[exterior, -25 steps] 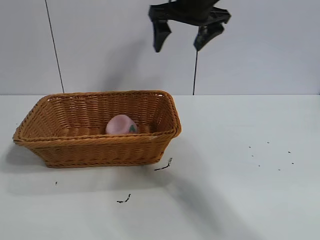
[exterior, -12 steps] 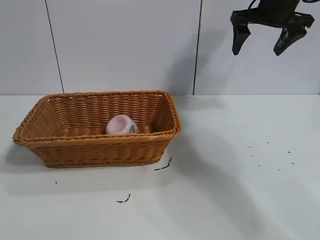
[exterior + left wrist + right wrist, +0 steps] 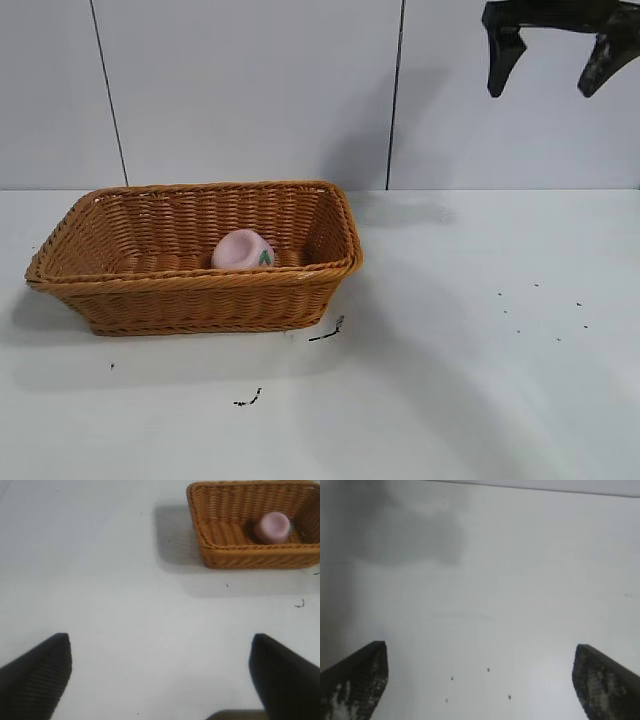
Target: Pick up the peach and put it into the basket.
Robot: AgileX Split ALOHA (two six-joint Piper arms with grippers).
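The pale pink peach [image 3: 242, 249] lies inside the orange-brown wicker basket [image 3: 200, 278], near its front wall, green leaf mark facing front. The basket stands on the white table at the left. My right gripper [image 3: 542, 85] is open and empty, high in the air at the upper right, far from the basket. Its wrist view shows its fingers spread wide [image 3: 479, 647] over bare table. My left gripper [image 3: 160, 640] is open and empty; it is out of the exterior view. Its wrist view shows the basket [image 3: 220, 555] with the peach [image 3: 272, 527] far off.
Small dark scraps lie on the table in front of the basket [image 3: 330, 330] and nearer the front edge [image 3: 248, 400]. Several fine specks [image 3: 540, 310] dot the right side. A pale panelled wall stands behind the table.
My right gripper has moved from above the basket's right end to the right and slightly up, staying open. The peach and basket have not moved.
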